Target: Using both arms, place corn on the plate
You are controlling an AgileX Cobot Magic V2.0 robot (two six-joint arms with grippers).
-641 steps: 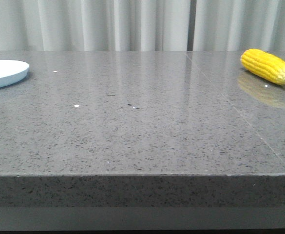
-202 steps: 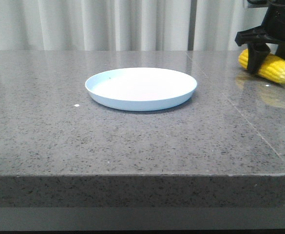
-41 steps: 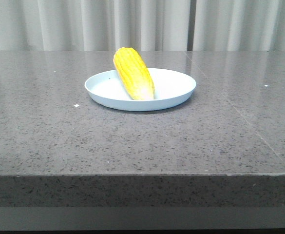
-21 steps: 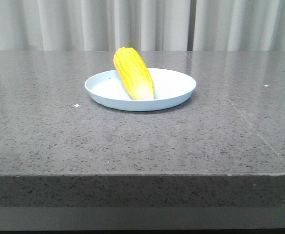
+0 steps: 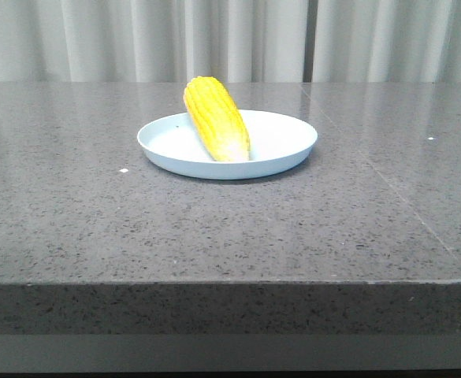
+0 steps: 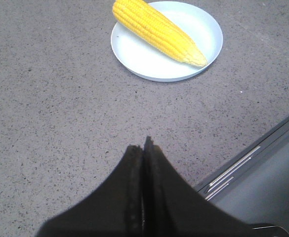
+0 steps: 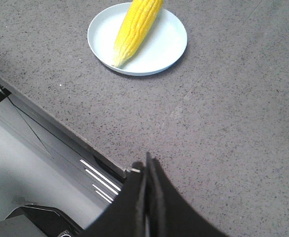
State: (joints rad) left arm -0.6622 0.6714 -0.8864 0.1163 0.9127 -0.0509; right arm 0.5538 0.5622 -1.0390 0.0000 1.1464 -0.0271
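Curtains (image 5: pixel 230 39) hang behind my grey table (image 5: pixel 214 228). One corn (image 5: pixel 216 118) lies on one plate (image 5: pixel 281 150). Left gripper (image 6: pixel 143 148) and right gripper (image 7: pixel 148 168) are both pressed together, holding nothing.

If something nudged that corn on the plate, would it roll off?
Probably it would roll a little: the corn is round and tapered, so it would likely curve. Its thick end overhangs the low rim of the plate, so it might tip out. It looks stiff, not floppy.

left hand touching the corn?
Apart. Left wrist view: the left hand is shut over bare table, well short of the plate holding the corn.
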